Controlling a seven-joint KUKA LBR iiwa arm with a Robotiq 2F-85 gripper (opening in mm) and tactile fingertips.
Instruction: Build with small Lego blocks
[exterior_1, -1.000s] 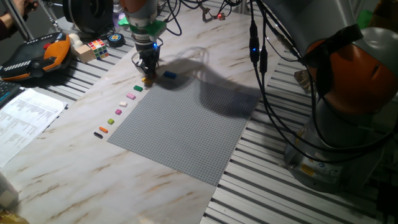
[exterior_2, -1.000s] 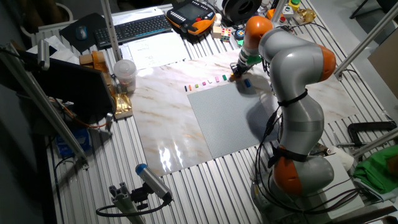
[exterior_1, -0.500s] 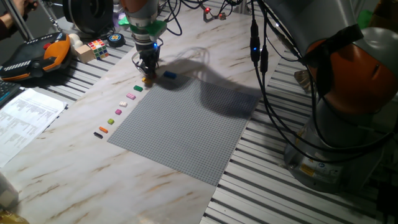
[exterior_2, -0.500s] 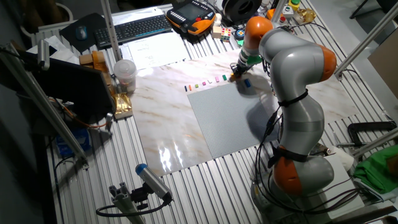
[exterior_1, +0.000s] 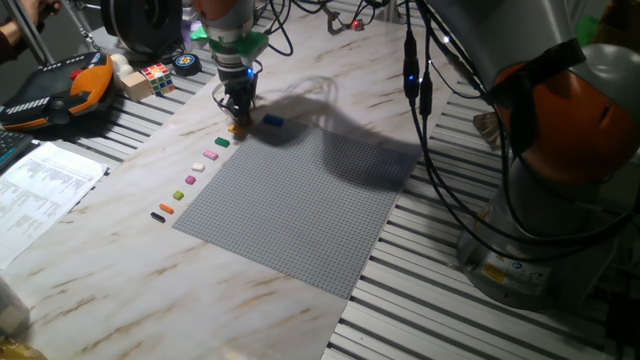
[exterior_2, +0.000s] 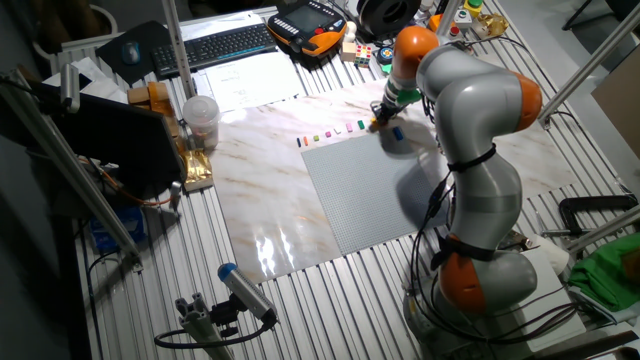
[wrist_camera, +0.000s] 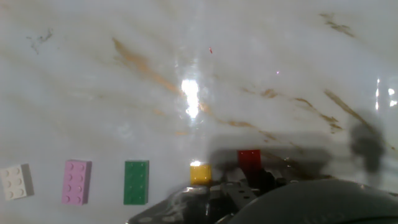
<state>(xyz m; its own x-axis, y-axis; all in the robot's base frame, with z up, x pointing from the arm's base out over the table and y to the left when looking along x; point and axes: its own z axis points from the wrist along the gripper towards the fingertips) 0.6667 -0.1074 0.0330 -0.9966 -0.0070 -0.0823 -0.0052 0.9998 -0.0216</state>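
Observation:
The small Lego blocks lie in a row along the left edge of the grey baseplate: green, pink, white and several more down to a black one. A blue block lies apart at the plate's far corner. My gripper is lowered onto the red block at the row's far end. In the hand view a yellow block and the red block sit right at the edge of the hand's dark body, which hides the fingertips.
A Rubik's cube, a teach pendant and printed sheets lie to the left of the marble board. The arm's orange-and-grey base stands at the right, with cables hanging over the slatted table.

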